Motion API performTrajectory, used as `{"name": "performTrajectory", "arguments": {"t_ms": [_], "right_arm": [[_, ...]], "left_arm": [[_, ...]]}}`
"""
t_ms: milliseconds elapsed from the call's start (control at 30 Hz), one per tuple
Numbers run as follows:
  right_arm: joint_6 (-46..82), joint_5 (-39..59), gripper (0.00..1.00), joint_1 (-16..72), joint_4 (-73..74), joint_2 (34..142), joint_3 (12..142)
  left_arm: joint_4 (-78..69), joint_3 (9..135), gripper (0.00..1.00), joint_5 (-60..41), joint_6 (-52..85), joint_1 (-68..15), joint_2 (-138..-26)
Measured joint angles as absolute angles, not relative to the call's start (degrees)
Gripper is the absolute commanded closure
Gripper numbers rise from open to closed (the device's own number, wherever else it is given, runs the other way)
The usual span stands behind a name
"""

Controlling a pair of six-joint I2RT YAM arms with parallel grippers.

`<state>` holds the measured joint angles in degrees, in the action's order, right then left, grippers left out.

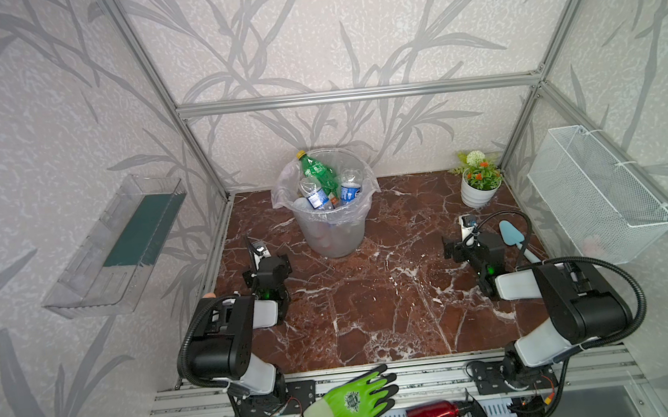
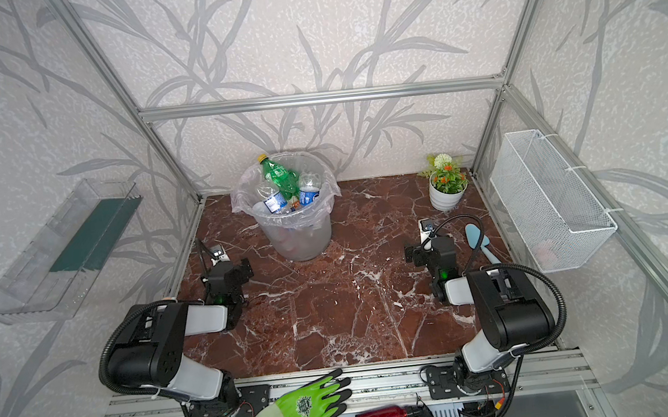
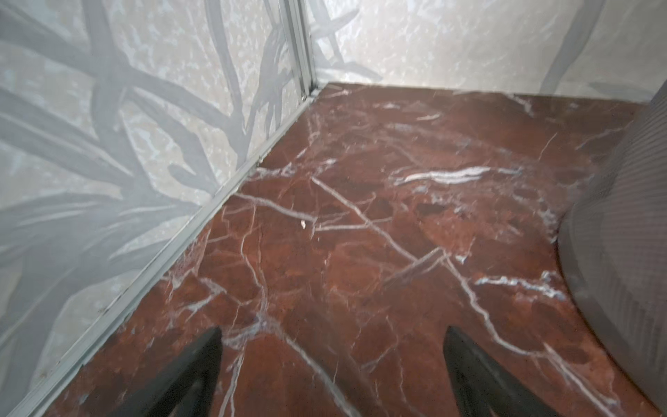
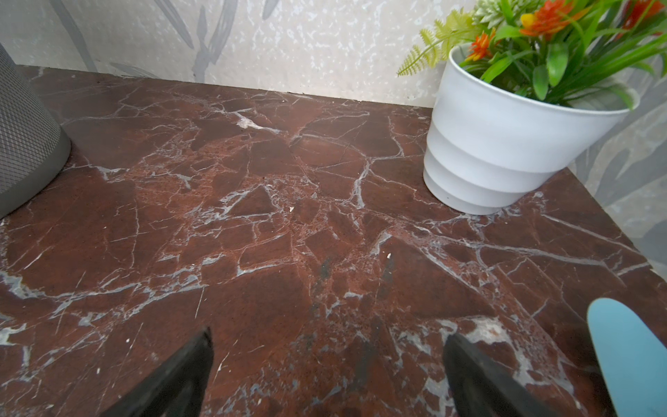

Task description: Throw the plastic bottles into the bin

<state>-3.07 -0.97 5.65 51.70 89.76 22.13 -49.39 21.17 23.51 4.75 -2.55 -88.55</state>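
Left wrist view shows our left gripper (image 3: 332,335) spread and empty near the left edge of the table (image 3: 361,224); our right gripper (image 4: 326,334) is spread and empty too. In both top views the plastic bottles (image 1: 317,182) lie piled in the bin (image 1: 335,234) by the back edge. We judge the task finished; the table's middle is open for us to draw back

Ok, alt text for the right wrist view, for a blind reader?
The right gripper hangs open and empty over the red marble table. Ahead stand a white flower pot by the wall and the foot of the grey bin; a pale blue tool lies close by.
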Motion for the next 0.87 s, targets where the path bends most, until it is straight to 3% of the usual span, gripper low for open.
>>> {"name": "performTrajectory", "arguments": {"t_ms": [867], "right_arm": [[-3.1,-1.0,0.01,5.7,52.0,89.8,22.1]], "left_arm": [[-46.9,22.4,0.04,21.1,5.2,-1.8,-88.3]]}}
